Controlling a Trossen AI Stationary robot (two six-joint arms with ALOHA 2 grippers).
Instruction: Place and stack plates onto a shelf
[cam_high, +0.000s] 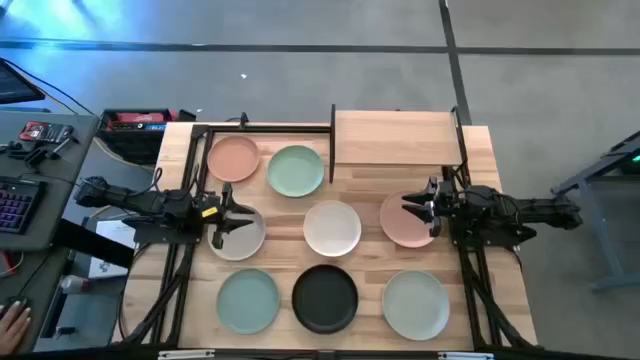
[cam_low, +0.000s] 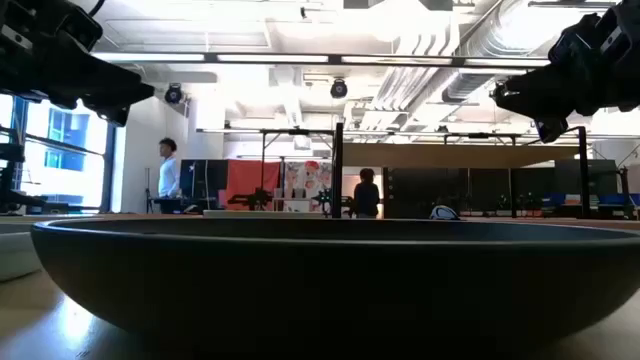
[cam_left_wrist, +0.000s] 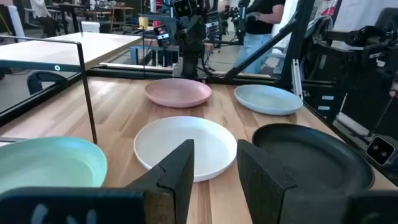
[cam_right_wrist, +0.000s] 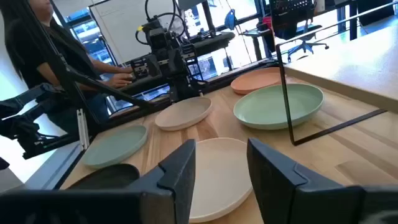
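Eight plates (cam_high: 331, 227) look stiff, light, slick — pinch the rim; both grippers (cam_high: 222, 214) (cam_high: 418, 207) have jaws spread, holding nothing.

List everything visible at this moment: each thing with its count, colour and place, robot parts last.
Pink plates: two; one back left, one by the right gripper.
Mint green plates: three; back centre, front left, front right.
Cream plates: two; centre, one under the left gripper.
Black plate: one, front centre.
Shelf: one, light wood on black posts, back right, bare.
Keyboard: one, side desk far left.
People: two, in the room behind.
Left gripper: open, above the left cream plate.
Right gripper: open, over the right pink plate.
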